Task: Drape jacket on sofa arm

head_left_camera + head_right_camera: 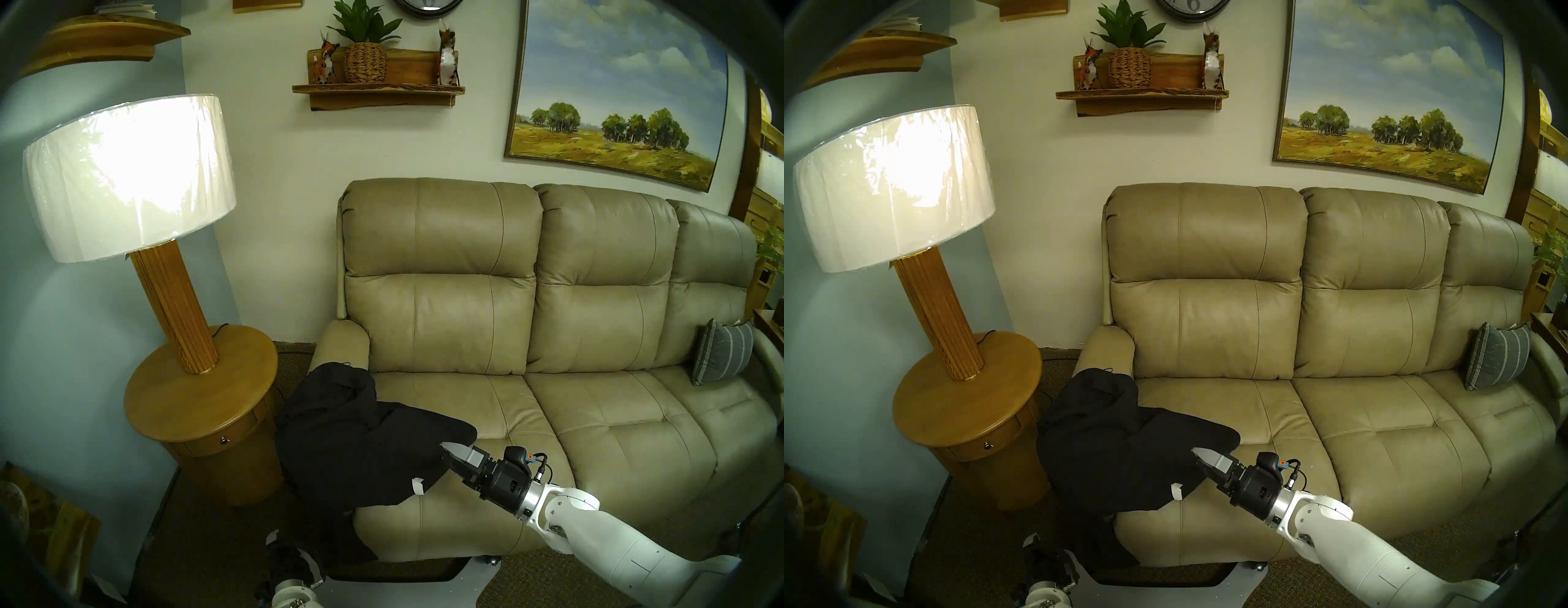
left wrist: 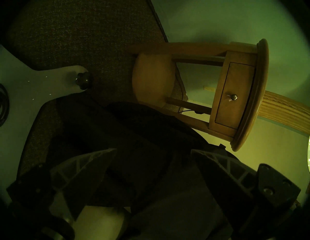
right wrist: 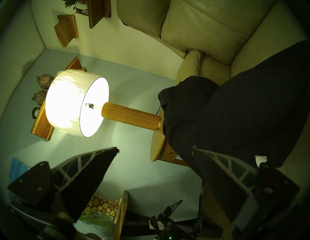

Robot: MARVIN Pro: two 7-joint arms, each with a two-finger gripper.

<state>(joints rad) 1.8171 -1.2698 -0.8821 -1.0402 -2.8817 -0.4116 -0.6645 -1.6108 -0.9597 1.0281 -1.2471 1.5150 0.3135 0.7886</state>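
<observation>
The black jacket (image 1: 339, 429) already hung over the sofa arm (image 1: 343, 339) at seven o'clock, but the draping was not done yet, and of the right gripper (image 1: 452, 460) and left gripper (image 2: 153, 160), both wide open and empty, the left was moving in toward its hanging part.

One jacket (image 1: 356, 441), one sofa (image 1: 551, 322), one striped cushion (image 1: 721, 356), one lamp (image 1: 131, 178), one side table (image 1: 191, 407), two claws.

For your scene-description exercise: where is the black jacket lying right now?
In the head views the jacket lies over the sofa arm at the sofa's left end, beside the round side table, spilling onto the seat by the right claw.
</observation>
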